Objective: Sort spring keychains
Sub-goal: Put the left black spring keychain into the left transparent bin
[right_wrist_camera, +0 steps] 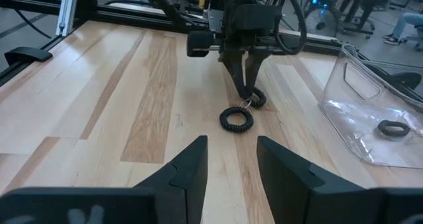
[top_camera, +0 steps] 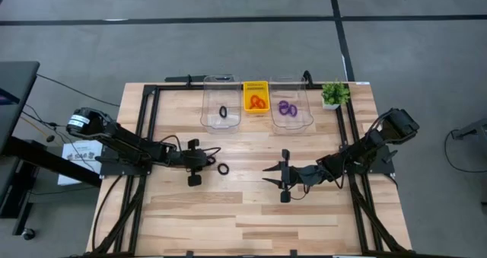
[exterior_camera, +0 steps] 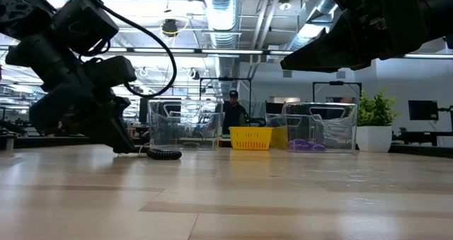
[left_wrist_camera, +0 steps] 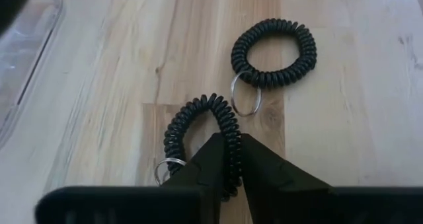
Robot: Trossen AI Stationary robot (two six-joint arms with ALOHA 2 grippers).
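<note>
Two black spring keychains are at my left gripper (left_wrist_camera: 232,159), near the table's middle. One (left_wrist_camera: 198,128) is in its shut fingers. The other (left_wrist_camera: 274,52) lies flat just beyond them, also seen as a keychain (top_camera: 224,168) from above. My left gripper (top_camera: 209,157) points toward the table's right. My right gripper (top_camera: 268,174) hovers open, facing it, and in its own view my right gripper (right_wrist_camera: 231,159) holds nothing. At the far edge, a black keychain (top_camera: 224,112) lies in a clear bin, orange ones (top_camera: 256,101) in the yellow basket, purple ones (top_camera: 287,108) in another clear bin. My left gripper pinches the black keychain's coil (left_wrist_camera: 229,141) between its two fingertips, on the right side of the loop in the gripper's own view. The fingers slant down from the table's left. The loop reaches forward from them, low over the wood; I cannot tell whether it rests on the table.
The left clear bin (top_camera: 221,121), the yellow basket (top_camera: 256,85) and the right clear bin (top_camera: 291,125) stand in a row at the far edge, with a small potted plant (top_camera: 332,93) at their right. Bare wood lies toward the near edge (top_camera: 251,227).
</note>
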